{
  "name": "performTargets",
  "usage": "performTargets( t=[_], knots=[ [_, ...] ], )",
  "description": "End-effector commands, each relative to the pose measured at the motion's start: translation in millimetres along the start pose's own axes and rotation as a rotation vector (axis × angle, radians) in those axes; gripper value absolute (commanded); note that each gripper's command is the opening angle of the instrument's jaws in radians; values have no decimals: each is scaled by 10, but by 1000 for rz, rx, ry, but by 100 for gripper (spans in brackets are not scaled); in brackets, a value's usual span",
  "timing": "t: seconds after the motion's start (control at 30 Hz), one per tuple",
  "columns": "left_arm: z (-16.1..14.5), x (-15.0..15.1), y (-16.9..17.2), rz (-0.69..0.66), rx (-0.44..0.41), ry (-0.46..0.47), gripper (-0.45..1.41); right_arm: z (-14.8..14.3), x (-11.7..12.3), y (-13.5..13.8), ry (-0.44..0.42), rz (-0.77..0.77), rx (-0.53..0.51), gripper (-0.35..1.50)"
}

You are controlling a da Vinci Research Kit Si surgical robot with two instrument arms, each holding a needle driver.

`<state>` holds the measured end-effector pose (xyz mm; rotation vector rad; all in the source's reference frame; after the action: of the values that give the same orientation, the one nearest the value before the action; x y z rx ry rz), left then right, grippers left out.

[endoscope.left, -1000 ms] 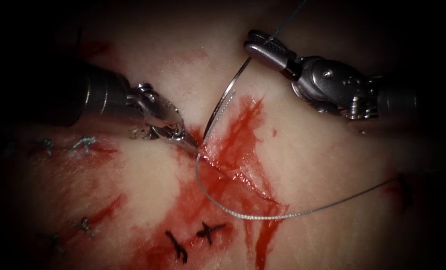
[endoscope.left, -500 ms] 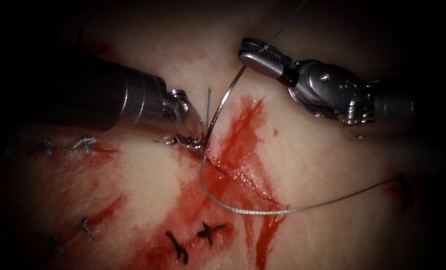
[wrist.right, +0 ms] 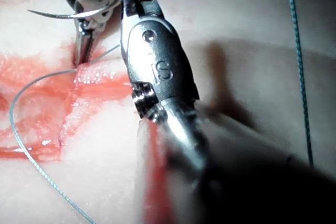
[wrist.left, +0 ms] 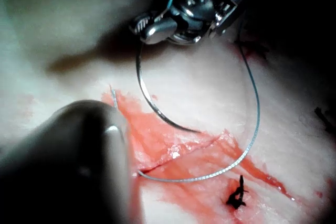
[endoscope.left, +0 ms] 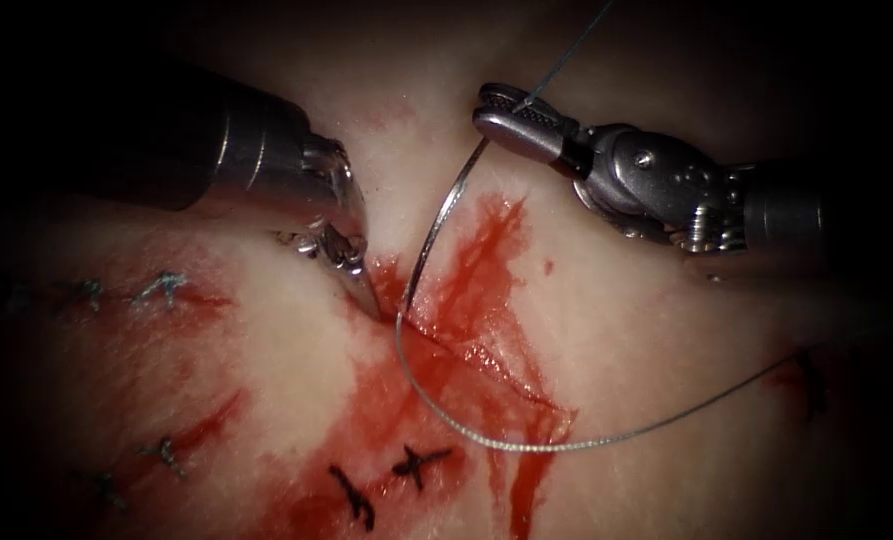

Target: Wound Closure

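Observation:
In the endoscope view my right tool (endoscope.left: 488, 115) comes from the upper right, shut on the curved needle (endoscope.left: 436, 225) near its tail end. The needle arcs down and left, and its forward part hangs free over the top of the cut (endoscope.left: 466, 345). My left tool (endoscope.left: 374, 308) points steeply down with its jaws together and its tip on the cut's left lip, just left of the needle. Thread (endoscope.left: 516, 447) loops from the top of the cut across the cut to the right. The left wrist view shows the needle (wrist.left: 144, 93) hanging from the right tool (wrist.left: 144, 29).
Red fluid (endoscope.left: 416, 400) spreads over the cut and below it. Dark knotted stitches (endoscope.left: 421, 465) sit below the cut, and older pale ones (endoscope.left: 166, 288) at the left. A second strand of thread (endoscope.left: 566, 50) runs up from the right tool.
The left tool swung round and lifted its shaft, so its jaws now point steeply down at the cut's left lip. The right tool edged left with the needle. The thread loop sagged lower.

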<state>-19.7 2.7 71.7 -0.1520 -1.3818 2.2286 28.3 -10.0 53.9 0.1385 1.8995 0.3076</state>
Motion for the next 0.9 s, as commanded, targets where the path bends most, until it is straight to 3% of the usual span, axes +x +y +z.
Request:
performTargets(
  t=[0.03,0.17,0.4,0.53,0.63,0.7,0.8,0.9],
  knots=[
    [6,2,-5,-8,-52,13,-45,7,-5,1,2,0,4,-35],
    [11,10,-12,20,-95,56,-45,7,-6,1,1,-5,22,-35],
    [19,24,-17,60,46,52,-45,7,-6,1,1,-4,21,-35],
    [30,31,-27,60,72,50,-45,8,-7,1,2,-5,22,-35],
    [37,24,-37,67,59,-15,-45,8,-7,1,1,-6,22,-35],
    [37,22,-38,29,15,-14,-45,8,-9,2,1,-7,23,-35],
    [32,17,-40,-48,-154,-1,-45,7,-11,4,0,-9,23,-35],
    [27,11,-38,-89,-252,-10,-45,6,-14,5,0,-11,33,-35]
  ],
)
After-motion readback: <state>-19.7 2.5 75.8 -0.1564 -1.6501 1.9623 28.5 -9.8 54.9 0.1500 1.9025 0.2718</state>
